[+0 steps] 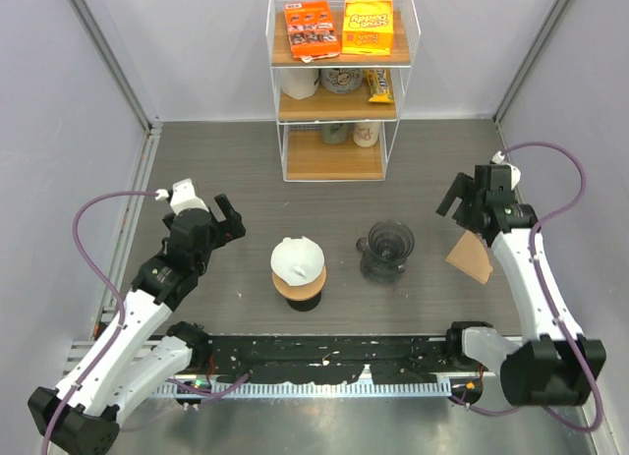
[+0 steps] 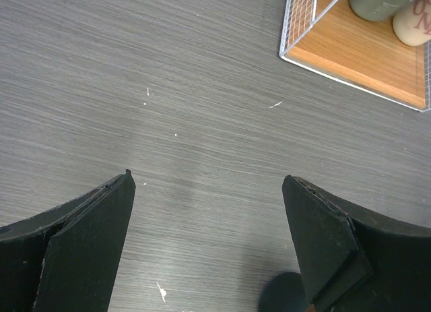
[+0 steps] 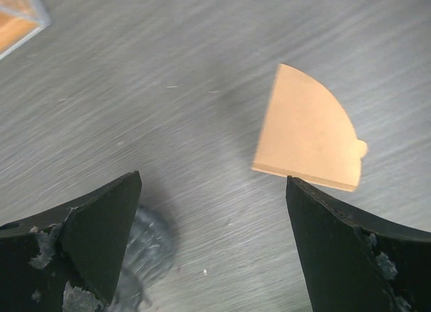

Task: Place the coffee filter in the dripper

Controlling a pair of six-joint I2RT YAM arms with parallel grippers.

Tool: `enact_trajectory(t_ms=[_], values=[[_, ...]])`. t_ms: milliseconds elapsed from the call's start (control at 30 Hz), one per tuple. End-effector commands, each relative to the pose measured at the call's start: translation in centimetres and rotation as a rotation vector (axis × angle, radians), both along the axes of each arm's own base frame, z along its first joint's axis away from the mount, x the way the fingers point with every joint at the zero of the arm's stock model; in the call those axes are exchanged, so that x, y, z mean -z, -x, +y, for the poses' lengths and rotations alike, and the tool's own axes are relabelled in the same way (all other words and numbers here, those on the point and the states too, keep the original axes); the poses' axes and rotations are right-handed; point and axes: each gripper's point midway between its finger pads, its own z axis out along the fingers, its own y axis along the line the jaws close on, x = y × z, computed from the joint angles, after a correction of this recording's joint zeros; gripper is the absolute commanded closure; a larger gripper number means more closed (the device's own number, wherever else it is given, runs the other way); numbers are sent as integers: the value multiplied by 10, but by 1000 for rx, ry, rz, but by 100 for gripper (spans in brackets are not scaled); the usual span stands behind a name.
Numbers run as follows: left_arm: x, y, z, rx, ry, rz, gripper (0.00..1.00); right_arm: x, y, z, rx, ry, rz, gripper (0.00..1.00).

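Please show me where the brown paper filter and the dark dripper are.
brown paper filter (image 3: 310, 133), right wrist view, middle of its flat face.
dark dripper (image 1: 388, 241), top external view, centre of its funnel.

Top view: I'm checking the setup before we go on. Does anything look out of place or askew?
Only the brown coffee filter: it sits folded on the table to the right of the dark dripper, near the open right gripper, not in the dripper. Nothing looks spilled or damaged.

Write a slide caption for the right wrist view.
Open right gripper over the table; a brown coffee filter near one finger.
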Motion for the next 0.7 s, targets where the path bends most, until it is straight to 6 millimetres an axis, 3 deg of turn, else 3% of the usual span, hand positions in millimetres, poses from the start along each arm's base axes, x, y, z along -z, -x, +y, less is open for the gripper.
enact_trajectory(t_ms=[0,200,333,667], values=[[-15,-5,2,-14,21,-71,0,27,0,-31,89,-11,88,5],[-16,-6,-3,12,31,-80,0,73,15,-69,247,79,217,5],[-15,-5,-4,18,32,-79,0,89,17,-88,334,91,235,5],[-14,-4,-1,13,26,-75,0,133,9,-98,348,51,312,5]])
